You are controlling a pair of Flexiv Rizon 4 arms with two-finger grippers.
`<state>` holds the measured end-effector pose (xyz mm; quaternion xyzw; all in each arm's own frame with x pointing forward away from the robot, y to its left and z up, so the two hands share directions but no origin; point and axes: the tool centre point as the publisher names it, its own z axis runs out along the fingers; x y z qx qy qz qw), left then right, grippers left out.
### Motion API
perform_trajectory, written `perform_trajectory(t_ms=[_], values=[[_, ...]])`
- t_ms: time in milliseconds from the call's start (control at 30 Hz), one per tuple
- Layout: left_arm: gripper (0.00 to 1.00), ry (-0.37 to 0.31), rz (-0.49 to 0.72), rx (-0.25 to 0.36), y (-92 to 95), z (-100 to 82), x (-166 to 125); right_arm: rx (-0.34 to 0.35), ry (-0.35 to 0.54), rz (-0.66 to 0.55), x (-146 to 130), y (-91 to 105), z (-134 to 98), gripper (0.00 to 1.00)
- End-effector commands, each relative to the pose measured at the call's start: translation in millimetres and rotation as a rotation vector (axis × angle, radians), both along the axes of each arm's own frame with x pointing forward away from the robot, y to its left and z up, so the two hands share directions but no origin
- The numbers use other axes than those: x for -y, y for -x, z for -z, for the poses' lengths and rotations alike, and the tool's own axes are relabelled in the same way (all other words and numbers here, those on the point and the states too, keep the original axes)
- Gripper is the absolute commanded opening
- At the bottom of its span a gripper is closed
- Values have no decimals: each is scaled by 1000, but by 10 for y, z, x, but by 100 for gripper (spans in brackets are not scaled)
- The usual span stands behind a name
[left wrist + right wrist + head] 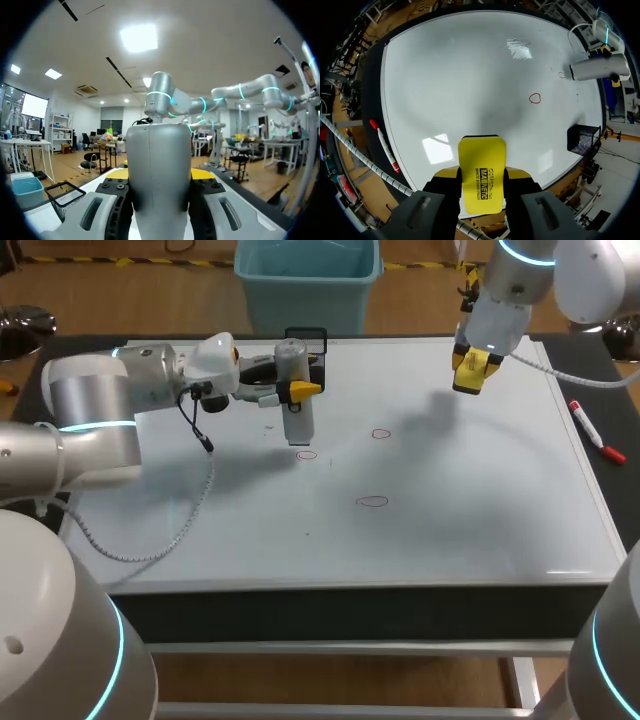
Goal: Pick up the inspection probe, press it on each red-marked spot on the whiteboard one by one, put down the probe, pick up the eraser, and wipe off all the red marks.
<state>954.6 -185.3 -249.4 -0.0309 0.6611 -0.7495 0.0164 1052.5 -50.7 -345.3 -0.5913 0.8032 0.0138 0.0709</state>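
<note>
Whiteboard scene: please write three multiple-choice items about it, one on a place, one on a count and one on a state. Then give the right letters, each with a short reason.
1. Where does the marker lie, relative to the whiteboard?
A. On its middle
B. Just off its right edge
C. Just off its left edge

2. How many red marks are on the whiteboard?
A. One
B. Five
C. Three

3. What is the state of the right claw?
A. Shut on the eraser
B. Open and empty
C. Shut on the marker

Answers:
1 B: the marker lies just past the board's right edge.
2 C: the head view shows three red rings.
3 A: in the right wrist view the claw grips the yellow eraser from two sides.
</note>
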Motion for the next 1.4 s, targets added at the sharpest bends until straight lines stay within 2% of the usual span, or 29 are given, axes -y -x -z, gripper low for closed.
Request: perform_trajectory(t_ms=[33,400,733,1400], values=[[0,16,14,7,-18,58,68,0,3,-2,5,-2,-6,0],[0,-25,29,6,31,186,182,0,3,-2,5,-2,-6,0],[0,-14,37,14,46,296,202,0,3,-2,5,-2,-6,0],[0,-19,49,42,55,358,201,0,3,-2,5,-2,-6,0]])
